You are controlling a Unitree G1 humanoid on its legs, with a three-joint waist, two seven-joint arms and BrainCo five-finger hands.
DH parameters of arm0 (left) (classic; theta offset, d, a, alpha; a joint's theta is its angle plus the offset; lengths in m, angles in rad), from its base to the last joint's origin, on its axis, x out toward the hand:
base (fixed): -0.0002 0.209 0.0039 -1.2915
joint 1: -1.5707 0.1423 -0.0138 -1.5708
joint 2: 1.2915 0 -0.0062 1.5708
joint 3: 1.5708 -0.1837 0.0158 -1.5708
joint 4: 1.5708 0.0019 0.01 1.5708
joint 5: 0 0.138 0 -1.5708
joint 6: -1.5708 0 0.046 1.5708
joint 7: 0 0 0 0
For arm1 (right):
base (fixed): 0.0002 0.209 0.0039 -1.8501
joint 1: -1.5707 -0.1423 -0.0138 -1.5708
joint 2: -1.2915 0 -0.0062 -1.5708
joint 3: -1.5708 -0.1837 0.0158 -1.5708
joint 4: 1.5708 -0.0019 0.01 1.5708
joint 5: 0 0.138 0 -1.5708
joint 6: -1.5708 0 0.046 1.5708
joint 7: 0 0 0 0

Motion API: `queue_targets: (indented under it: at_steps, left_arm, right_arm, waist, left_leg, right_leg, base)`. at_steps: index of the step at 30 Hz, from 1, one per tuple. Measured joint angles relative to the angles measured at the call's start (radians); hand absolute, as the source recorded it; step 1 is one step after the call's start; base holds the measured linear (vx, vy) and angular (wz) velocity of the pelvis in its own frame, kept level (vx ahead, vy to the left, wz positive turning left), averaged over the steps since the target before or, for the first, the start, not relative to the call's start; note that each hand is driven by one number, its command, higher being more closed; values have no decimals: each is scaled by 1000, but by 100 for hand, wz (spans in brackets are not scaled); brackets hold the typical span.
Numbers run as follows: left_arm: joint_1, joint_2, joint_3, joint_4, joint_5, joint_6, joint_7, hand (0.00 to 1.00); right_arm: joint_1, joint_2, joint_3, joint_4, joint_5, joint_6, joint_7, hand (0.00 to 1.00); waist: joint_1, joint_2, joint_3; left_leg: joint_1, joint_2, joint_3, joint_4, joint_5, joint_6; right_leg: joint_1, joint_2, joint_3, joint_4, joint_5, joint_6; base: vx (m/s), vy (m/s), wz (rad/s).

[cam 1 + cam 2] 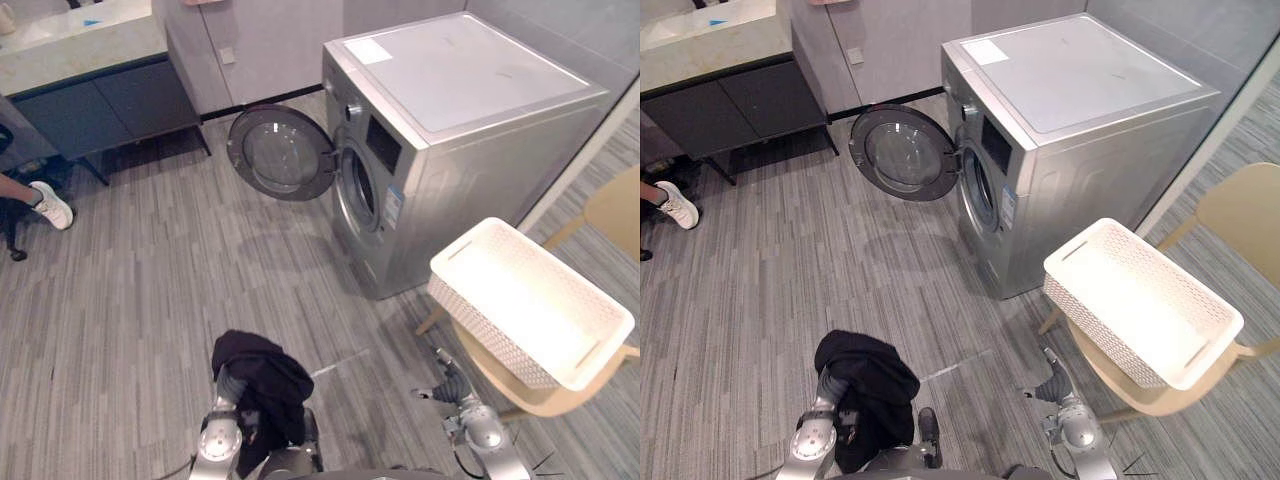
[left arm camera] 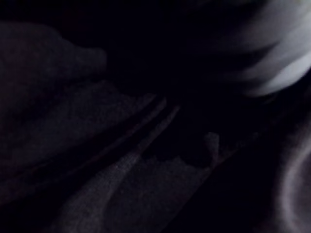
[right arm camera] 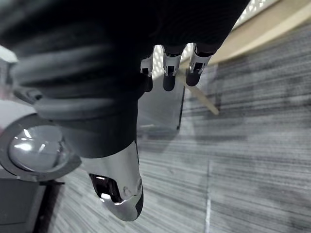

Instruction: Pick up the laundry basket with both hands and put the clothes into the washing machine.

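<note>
A black garment [image 1: 262,385] hangs in a bundle low at the left, draped over the end of my left arm; the left hand is hidden under it, and dark cloth [image 2: 97,160] lies right before it in the left wrist view. My right hand [image 1: 447,381] is low at the right, holding nothing, its fingers [image 3: 168,73] relaxed and the thumb [image 3: 121,194] apart. The white laundry basket [image 1: 530,300] rests on a wooden chair [image 1: 520,392] just beyond the right hand, with no clothes visible in it. The silver washing machine [image 1: 450,130] stands ahead with its round door [image 1: 280,153] swung open to the left.
A dark cabinet with a light counter [image 1: 90,90] runs along the far left wall. A person's white shoe [image 1: 50,205] shows at the left edge. The wooden chair's back stands at the right edge. Grey plank floor [image 1: 150,300] lies between me and the washer.
</note>
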Motion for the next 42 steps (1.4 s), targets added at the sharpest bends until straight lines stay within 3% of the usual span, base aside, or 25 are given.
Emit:
queue_targets:
  at_steps: [1,3,4,5,6,7,8,9,11,14,16,17,20,21,23,24,25,27,31,34,35,37,38,40,42]
  left_arm:
    - [3,2,6,19,0,1,0,100]
    - [5,-1,24,63,0,20,-12,100]
    - [10,-4,23,71,1,22,-19,100]
    - [26,-9,23,76,1,27,-21,100]
    - [36,-8,24,76,2,29,-21,100]
    - [33,-3,23,76,3,31,-20,100]
    - [31,9,23,76,3,32,-19,100]
    - [22,20,22,76,4,36,-19,100]
    - [3,34,20,76,4,37,-18,100]
    - [-36,42,-9,81,3,37,-19,100]
    - [-68,37,-19,97,3,36,-19,100]
    - [-70,39,-24,101,4,36,-20,100]
    - [-67,40,-42,106,14,31,-19,100]
    - [-73,34,-48,110,21,31,-20,100]
    - [-57,15,-51,112,22,34,-22,100]
    - [-54,12,-54,118,22,36,-26,100]
    - [-58,12,-57,125,22,37,-31,100]
    - [-88,12,-86,130,22,34,-43,100]
    - [-117,3,-93,132,40,29,-52,100]
    - [-127,-7,-94,158,41,26,-62,100]
    - [-140,-10,-94,179,41,25,-62,100]
    - [-154,-19,-97,216,41,26,-61,100]
    - [-155,-19,-102,235,41,27,-60,100]
    - [-157,6,-128,246,41,31,-60,100]
    - [-163,22,-136,245,42,31,-60,100]
  right_arm:
    - [-6,12,0,21,-3,1,-6,0]
    - [-35,42,-2,84,-24,15,-14,0]
    - [-35,41,-4,91,-28,21,-15,0]
    - [-29,39,-10,94,-32,36,-17,0]
    - [-20,37,-11,94,-33,41,-19,0]
    - [-15,35,-10,94,-33,44,-19,0]
    - [-16,40,-9,95,-32,44,-19,0]
    - [-19,48,-9,91,-31,42,-19,0]
    - [-29,46,-9,83,-28,40,-21,0]
    - [-34,42,-9,83,-20,39,-35,0]
    - [-36,42,-9,83,-20,39,-35,0]
    - [-36,43,-9,83,-20,39,-35,0]
    - [-34,41,-9,80,-20,39,-34,0]
    - [-39,32,-9,78,-21,39,-34,0]
    - [-58,21,0,44,-22,39,-34,0]
    - [-65,22,6,35,-22,35,-39,0]
    - [-68,23,5,33,-22,34,-41,0]
    - [-67,27,-5,33,-21,35,-57,0]
    - [-77,28,-45,53,-20,38,-61,0]
    - [-77,39,-69,94,-20,38,-75,0]
    - [-85,36,-70,116,-20,39,-79,0]
    - [-85,27,-71,138,-21,42,-83,0]
    - [-83,28,-71,158,-23,44,-89,0]
    - [-64,66,-68,166,-31,51,-95,0]
    - [-54,83,-65,163,-48,55,-95,0]
  waist:
    - [2,-8,6]
    - [23,-41,34]
    - [23,-46,39]
    - [18,-47,45]
    - [16,-50,49]
    - [12,-47,60]
    - [-5,-41,75]
    - [-21,-38,90]
    - [-36,-41,109]
    - [-47,-46,123]
    - [-65,-44,128]
    - [-65,-46,127]
    - [-89,-62,117]
    - [-86,-39,127]
    - [-63,9,132]
    - [-48,12,135]
    - [-42,8,139]
    - [-35,-26,160]
    - [-33,-31,166]
    - [-33,-30,170]
    - [-32,-17,172]
    - [-32,12,172]
    - [-30,17,173]
    - [-30,-31,164]
    - [-28,-48,158]
  left_leg:
    - [-1,-8,-3,6,-7,0]
    - [-8,-44,-7,75,-98,20]
    - [-8,-55,-10,94,-122,24]
    - [-2,-81,-26,137,-164,37]
    - [5,-97,-42,168,-194,48]
    - [24,-106,-64,191,-222,61]
    - [45,-107,-98,206,-244,77]
    - [68,-108,-136,210,-258,85]
    - [111,-109,-177,197,-274,91]
    - [168,-115,-220,192,-305,71]
    - [207,-117,-265,184,-323,45]
    - [218,-119,-276,171,-330,34]
    - [269,-105,-302,228,-399,-67]
    - [202,-71,-283,393,-405,-83]
    - [49,27,-226,783,-321,-156]
    - [6,80,-201,934,-324,-151]
    - [-16,97,-187,988,-328,-142]
    - [-55,111,-162,1040,-368,-82]
    - [-128,93,-175,798,-381,-68]
    - [-112,16,-342,455,-356,-104]
    - [-112,-1,-437,346,-332,-133]
    - [-100,-5,-523,254,-275,-147]
    - [-92,-12,-499,290,-164,-147]
    - [-88,-51,-419,333,-211,-100]
    - [-69,-72,-328,349,-243,-60]
  right_leg:
    - [4,-8,-3,-2,0,7]
    - [10,-76,-1,63,-23,50]
    - [9,-101,3,105,-26,54]
    - [-12,-165,42,239,-20,41]
    - [-45,-207,100,356,4,-20]
    - [-101,-222,211,482,69,-117]
    - [-150,-199,325,574,83,-114]
    - [-190,-144,407,623,24,-62]
    - [-262,-70,449,611,-31,-54]
    - [-375,-4,435,413,-30,-25]
    - [-399,26,414,203,32,-18]
    - [-405,38,407,142,65,-25]
    - [-373,42,386,115,193,-133]
    - [-357,70,377,124,156,-133]
    - [-287,146,379,87,131,-175]
    - [-244,183,407,72,116,-196]
    - [-215,194,416,62,111,-203]
    - [-91,204,482,-14,103,-200]
    - [-27,208,583,-65,102,-195]
    - [7,201,675,-66,73,-145]
    - [12,202,718,-64,48,-109]
    - [7,215,781,-45,19,-63]
    - [6,212,832,-16,-12,-32]
    - [-17,160,891,28,-43,2]
    - [-71,118,916,100,-38,18]
  base:
    - [154,59,22]
    - [149,113,14]
    - [209,192,31]
    - [206,182,47]
    - [294,233,59]
    - [294,191,62]
    - [365,176,80]
    - [306,107,79]
    - [290,59,68]
    - [319,12,58]
    - [429,-62,76]
    - [472,-133,70]
    - [574,-229,87]
    - [592,-264,24]
    - [575,-229,-47]
    - [452,-129,-77]
    - [641,-168,-83]
    - [556,-133,-60]
    - [317,57,-87]
    - [269,210,-102]
    - [264,314,-103]
    - [269,371,-114]
    - [242,424,-117]
    - [197,392,-92]
    - [161,338,-112]
